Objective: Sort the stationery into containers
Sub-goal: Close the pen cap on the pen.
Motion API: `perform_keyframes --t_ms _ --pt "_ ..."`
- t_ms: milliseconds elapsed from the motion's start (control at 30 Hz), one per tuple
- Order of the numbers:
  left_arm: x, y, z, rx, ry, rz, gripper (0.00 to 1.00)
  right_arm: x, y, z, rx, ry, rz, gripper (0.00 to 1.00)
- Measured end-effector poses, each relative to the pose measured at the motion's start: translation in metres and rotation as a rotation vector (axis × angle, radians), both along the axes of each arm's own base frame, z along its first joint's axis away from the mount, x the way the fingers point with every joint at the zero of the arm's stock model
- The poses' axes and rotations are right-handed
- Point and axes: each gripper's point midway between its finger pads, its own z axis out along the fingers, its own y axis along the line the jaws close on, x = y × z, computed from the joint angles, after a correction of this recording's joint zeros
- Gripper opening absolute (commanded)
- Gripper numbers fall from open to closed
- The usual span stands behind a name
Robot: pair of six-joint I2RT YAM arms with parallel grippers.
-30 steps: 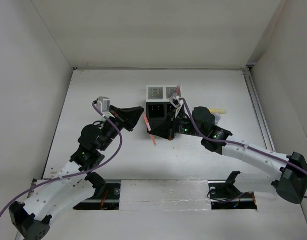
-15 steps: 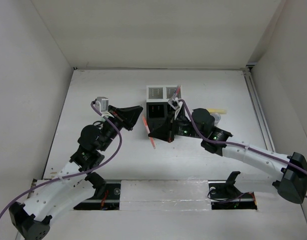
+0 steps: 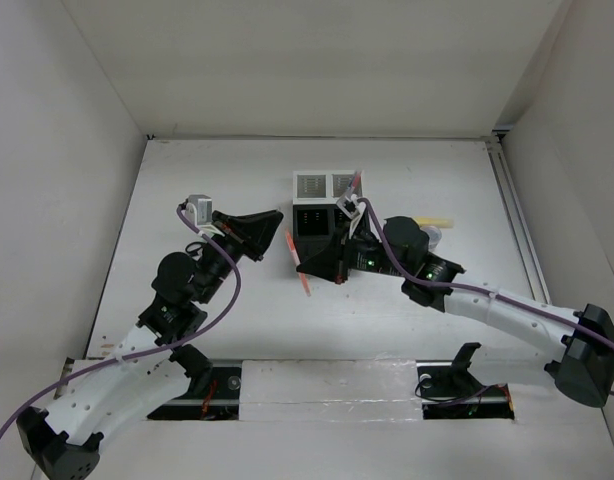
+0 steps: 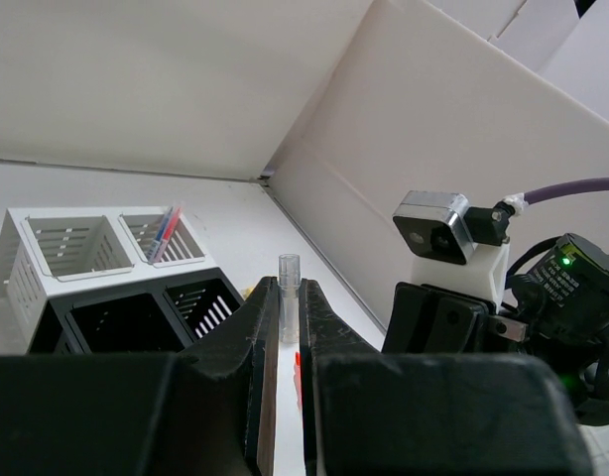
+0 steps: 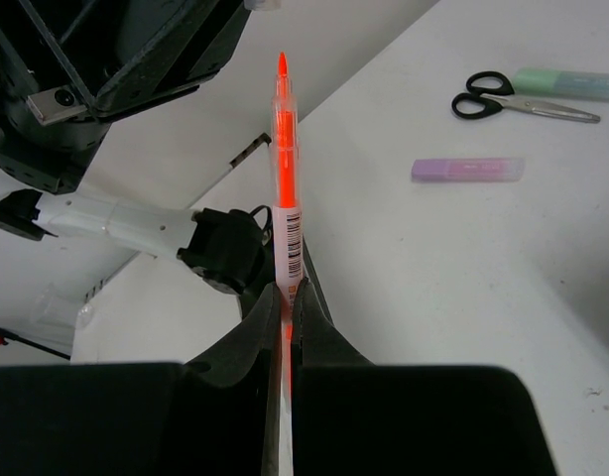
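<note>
My right gripper is shut on a thin red-orange pen with a barcode label, its bare tip pointing away from the wrist. In the top view that gripper holds the pen at the left edge of the containers. My left gripper is shut on a small clear pen cap and stands at the left of the bins. The two white mesh bins sit behind the two black slotted ones. One white bin holds red and blue pens.
Black-handled scissors, a purple marker and a pale green marker lie on the white table in the right wrist view. A yellow marker lies behind the right arm. White walls enclose the table on three sides.
The left gripper has barely moved. The right gripper has barely moved either.
</note>
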Motion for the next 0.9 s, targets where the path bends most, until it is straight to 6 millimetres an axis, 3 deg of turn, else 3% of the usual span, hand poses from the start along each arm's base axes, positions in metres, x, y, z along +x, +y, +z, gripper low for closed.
perform_keyframes --t_ms 900 --pt "0.0021 -0.0053 -0.0065 0.008 0.004 -0.015 0.00 0.0048 0.0059 0.0063 0.012 -0.009 0.000 0.00"
